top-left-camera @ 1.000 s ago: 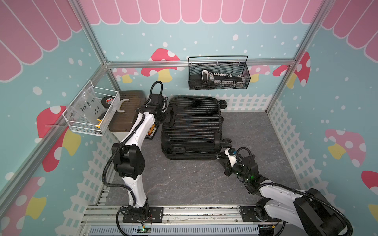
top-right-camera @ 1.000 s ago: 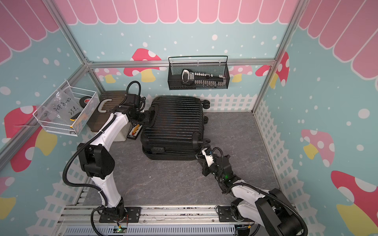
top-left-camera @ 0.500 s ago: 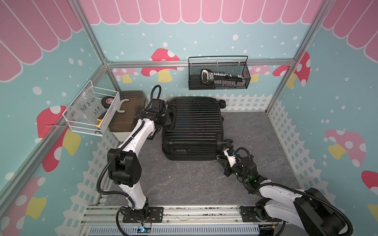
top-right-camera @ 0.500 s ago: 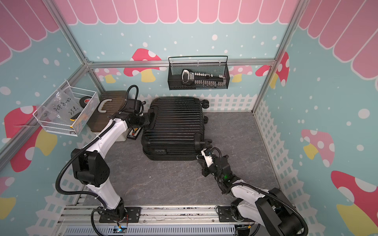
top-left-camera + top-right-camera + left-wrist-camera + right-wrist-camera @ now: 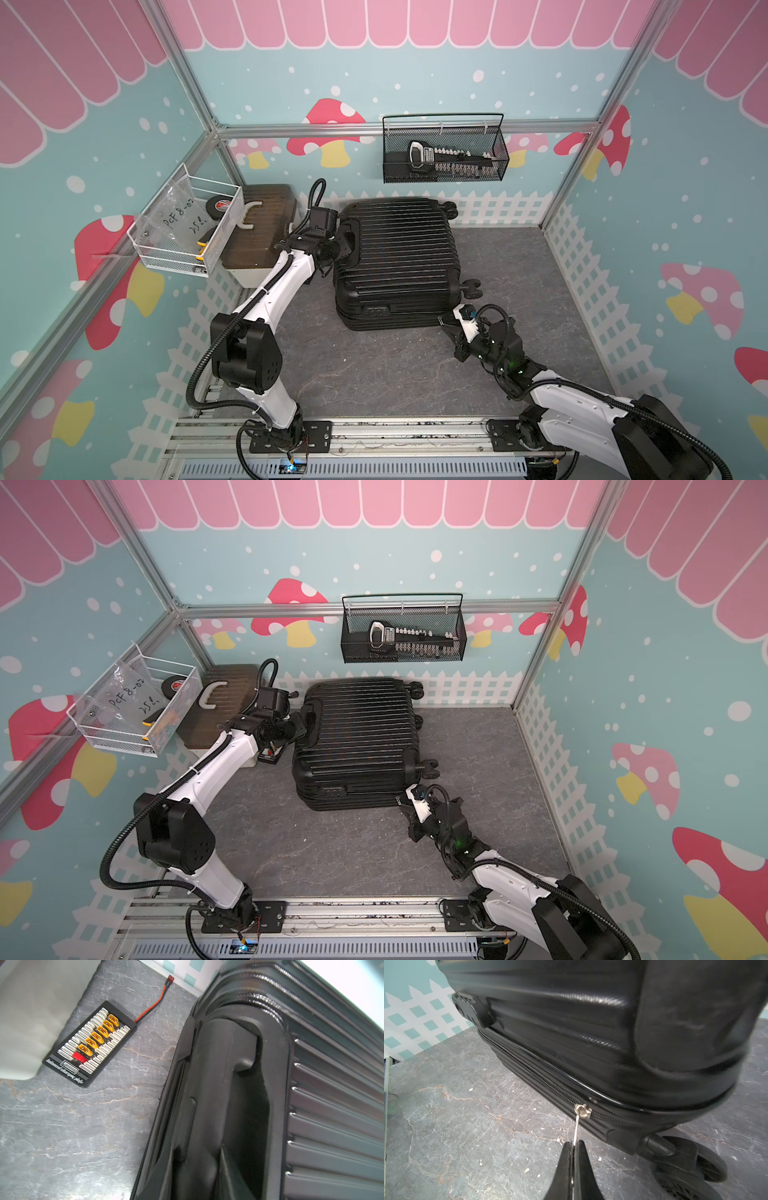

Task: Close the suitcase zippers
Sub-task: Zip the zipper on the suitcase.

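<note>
Both top views look steeply down over the whole counter [image 5: 395, 374]; the wrist cameras sit close beside the suitcase [image 5: 395, 257].

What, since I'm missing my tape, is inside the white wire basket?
A black tape roll, a hand-labelled clear bag and a yellow-black item show in the white wire basket; the bag covers whatever lies beneath.
</note>
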Available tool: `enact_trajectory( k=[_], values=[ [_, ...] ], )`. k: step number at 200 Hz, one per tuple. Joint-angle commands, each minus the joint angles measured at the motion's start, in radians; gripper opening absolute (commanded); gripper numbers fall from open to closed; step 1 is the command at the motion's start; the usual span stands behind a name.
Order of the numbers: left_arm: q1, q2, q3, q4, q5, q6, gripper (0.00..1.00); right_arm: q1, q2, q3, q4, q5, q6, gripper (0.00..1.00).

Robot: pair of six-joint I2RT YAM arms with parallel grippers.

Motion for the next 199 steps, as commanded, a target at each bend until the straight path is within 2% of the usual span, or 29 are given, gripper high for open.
enact_trajectory(
  k=[1,28,62,80,93,120,137,157,180,199],
  values=[
    [0.009,-0.042,0.042,0.128,-0.075,-0.204,0.05,0.038,-0.038,0.018,0.007,-0.128,-0.045,0.0],
    [0.01,-0.039,0.037,0.111,-0.082,-0.211,0.0,0.042,-0.034,0.027,-0.015,-0.105,-0.046,0.0],
    [-0.014,-0.098,-0.059,0.144,-0.117,-0.292,0.0,0.06,-0.001,0.06,-0.019,-0.087,-0.051,0.0],
    [-0.022,-0.118,-0.091,0.17,-0.128,-0.289,0.01,0.069,0.007,0.064,-0.021,-0.05,-0.05,0.0],
    [-0.023,-0.123,-0.085,0.148,-0.168,-0.246,0.08,0.071,0.011,0.063,-0.029,-0.013,-0.046,0.0],
    [-0.015,-0.099,-0.03,0.072,-0.241,-0.102,0.32,0.072,0.014,0.062,-0.047,0.012,-0.047,0.0],
    [0.013,-0.033,0.043,0.001,-0.192,0.0,0.37,0.071,0.014,0.064,-0.046,0.012,-0.047,0.0],
    [0.052,0.046,0.124,-0.061,-0.043,0.116,0.4,0.071,0.013,0.067,-0.048,0.013,-0.049,0.0],
    [0.055,0.097,0.178,-0.082,0.086,0.239,0.47,0.071,0.018,0.07,-0.055,0.019,-0.052,0.0],
    [0.055,0.114,0.187,-0.087,0.128,0.289,0.51,0.07,0.023,0.07,-0.056,0.022,-0.051,0.0]
  ],
)
